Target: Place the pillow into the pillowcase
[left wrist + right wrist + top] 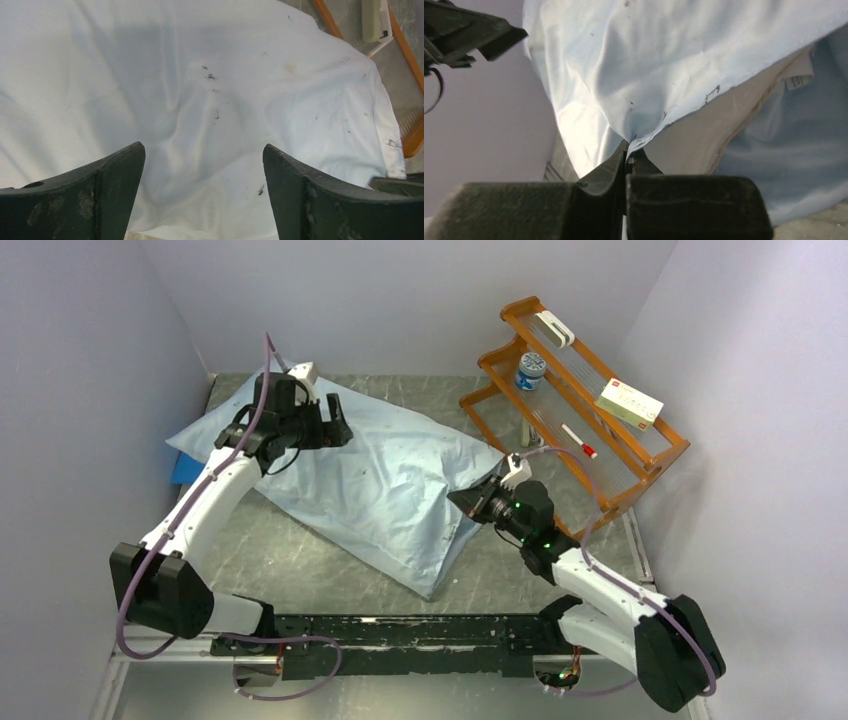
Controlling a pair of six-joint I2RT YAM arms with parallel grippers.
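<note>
The pale blue pillowcase (370, 480) lies wrinkled and bulging across the table. My right gripper (470, 502) is shut on the hem of its open right end. In the right wrist view the hem (674, 122) runs into my closed gripper (626, 157), and the white pillow (704, 135) shows inside the opening, between the upper and lower cloth layers. My left gripper (335, 425) is open and empty over the case's upper middle part. Its wrist view shows the specked cloth (210, 100) between the spread fingers (300, 190).
An orange-brown wooden rack (518, 306) stands at the back right, close behind my right gripper, holding a blue-lidded jar (531, 368), a box (629, 403) and a red-tipped pen (580, 442). A bright blue mat (184, 470) peeks out at the case's left. Walls enclose three sides.
</note>
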